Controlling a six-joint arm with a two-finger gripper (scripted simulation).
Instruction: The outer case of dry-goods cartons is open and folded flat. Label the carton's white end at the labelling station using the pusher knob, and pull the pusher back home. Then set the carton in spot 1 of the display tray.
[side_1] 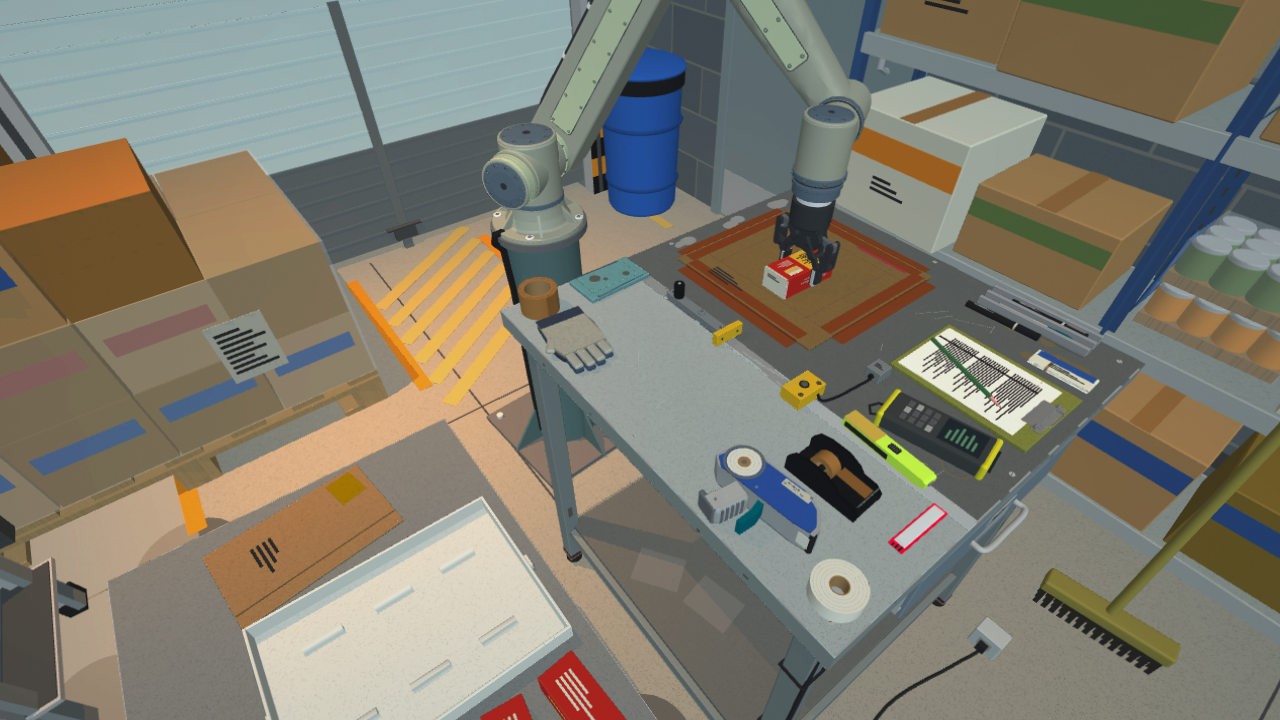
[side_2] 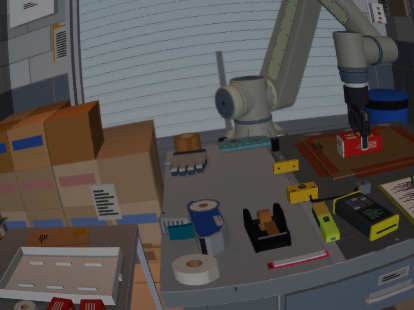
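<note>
The red carton [side_1: 792, 274] [side_2: 358, 143] with a white end lies on its side in the middle of the flattened outer case [side_1: 806, 287] [side_2: 360, 152] at the far end of the table. My gripper [side_1: 806, 261] [side_2: 363, 137] is lowered straight down over the carton, open, with its fingers straddling the carton's body and holding nothing. The labelling station's rail with the black pusher knob [side_1: 679, 288] [side_2: 275, 143] and yellow stop block [side_1: 727, 333] [side_2: 285, 166] lies left of the case. The white display tray [side_1: 403, 618] [side_2: 62, 272] sits on a low stand at the near left.
The grey table [side_1: 716, 421] carries a work glove [side_1: 577, 340], tape rolls, a tape dispenser [side_1: 832, 476], a blue label gun [side_1: 770, 497], a yellow button box [side_1: 803, 390], a handheld scanner [side_1: 940, 432] and a clipboard [side_1: 980, 376]. Stacked boxes stand left, shelving right.
</note>
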